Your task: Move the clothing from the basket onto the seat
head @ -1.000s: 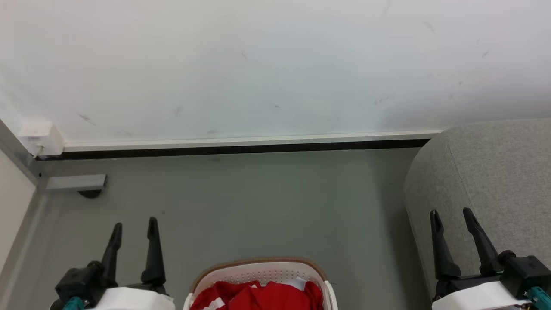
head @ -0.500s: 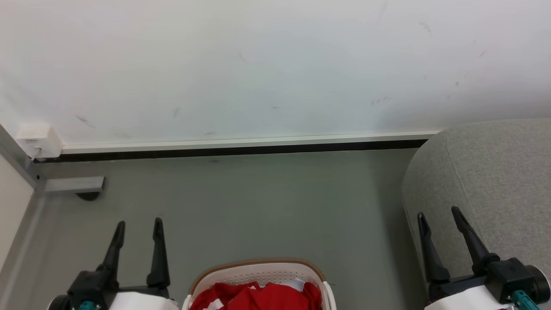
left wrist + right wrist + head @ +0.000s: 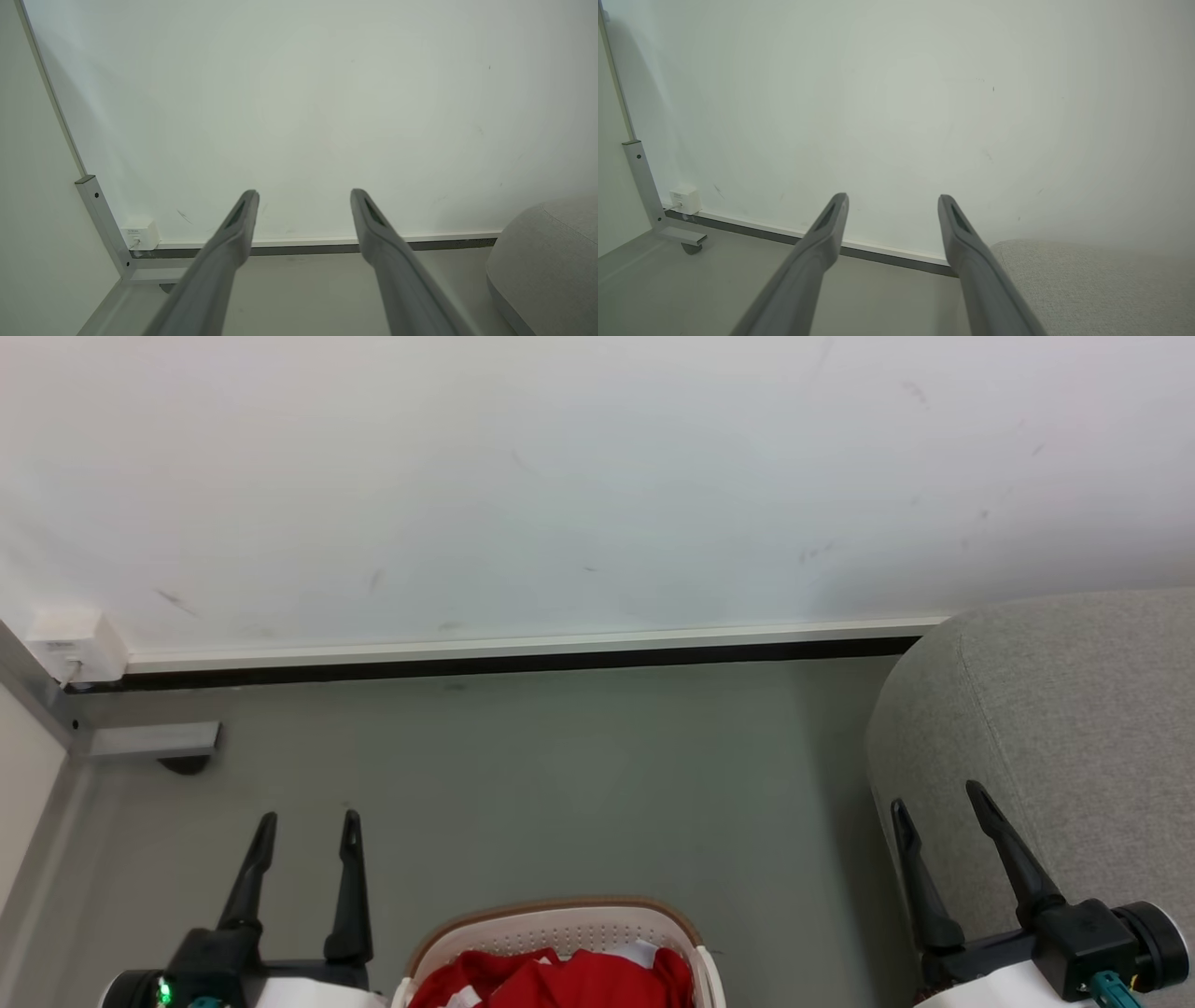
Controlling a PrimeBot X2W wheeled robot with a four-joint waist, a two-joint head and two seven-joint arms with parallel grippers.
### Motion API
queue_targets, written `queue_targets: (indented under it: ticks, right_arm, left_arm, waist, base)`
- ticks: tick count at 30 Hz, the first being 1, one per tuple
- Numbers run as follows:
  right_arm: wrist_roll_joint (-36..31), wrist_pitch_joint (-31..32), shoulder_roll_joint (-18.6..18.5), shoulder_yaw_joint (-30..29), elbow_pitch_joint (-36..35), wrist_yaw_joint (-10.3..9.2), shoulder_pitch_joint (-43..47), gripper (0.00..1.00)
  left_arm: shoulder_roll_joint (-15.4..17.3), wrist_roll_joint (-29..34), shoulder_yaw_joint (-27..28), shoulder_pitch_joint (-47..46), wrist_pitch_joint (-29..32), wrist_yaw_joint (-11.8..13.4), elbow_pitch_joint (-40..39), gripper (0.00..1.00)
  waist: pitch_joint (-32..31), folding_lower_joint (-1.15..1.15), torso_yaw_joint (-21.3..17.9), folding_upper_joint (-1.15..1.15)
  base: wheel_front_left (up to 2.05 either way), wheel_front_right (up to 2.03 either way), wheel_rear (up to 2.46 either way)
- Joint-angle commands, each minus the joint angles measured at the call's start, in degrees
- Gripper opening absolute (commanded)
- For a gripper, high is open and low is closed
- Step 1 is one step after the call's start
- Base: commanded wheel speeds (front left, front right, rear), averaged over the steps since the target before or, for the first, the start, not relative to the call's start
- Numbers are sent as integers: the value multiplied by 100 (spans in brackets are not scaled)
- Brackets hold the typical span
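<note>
right hand (image 3: 935,794) edged left, basket (image 3: 560,904) axis unclear

Two end effectors (image 3: 310,816) (image 3: 936,794), one basket (image 3: 560,904), one seat (image 3: 1074,709).

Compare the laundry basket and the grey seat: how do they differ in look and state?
The laundry basket is white perforated plastic with a brown rim; the seat is grey fabric. The basket holds red clothing; the seat's visible part carries none. The seat looks far larger than the basket. Both stand on the grey floor.
</note>
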Motion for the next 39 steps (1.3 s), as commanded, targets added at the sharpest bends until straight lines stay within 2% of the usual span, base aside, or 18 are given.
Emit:
queue_targets:
  ticks: [1, 16, 27, 33, 39]
  right_arm:
    - [-40, -18, -34, 6, -18, -12, -38, 100]
    - [31, -18, -33, 9, 59, -12, -22, 100]
    - [-27, -18, -31, -27, -44, -12, -160, 100]
    - [-22, -9, -31, -90, -125, -12, -330, 100]
    - [1, -9, -29, -169, -244, -12, -483, 100]
  left_arm:
    - [3, 73, 17, 63, -12, 2, -19, 100]
    - [-44, -56, 105, 109, -9, -36, 59, 100]
    - [-78, -172, 150, -50, -9, -100, 197, 100]
    - [-99, -351, 162, -214, -9, -197, 604, 100]
    - [48, -28, -68, -450, -9, -352, 1294, 100]
  waist:
    - [-11, 0, -2, 0]
    - [-73, 0, -64, 0]
    - [217, 0, -341, 0]
    - [511, 0, -603, 0]
    - [880, 0, -866, 0]
  base:
    - [0, 0, 0]
    - [0, 0, 0]
    - [0, 0, 0]
    - [0, 0, 0]
    - [0, 0, 0]
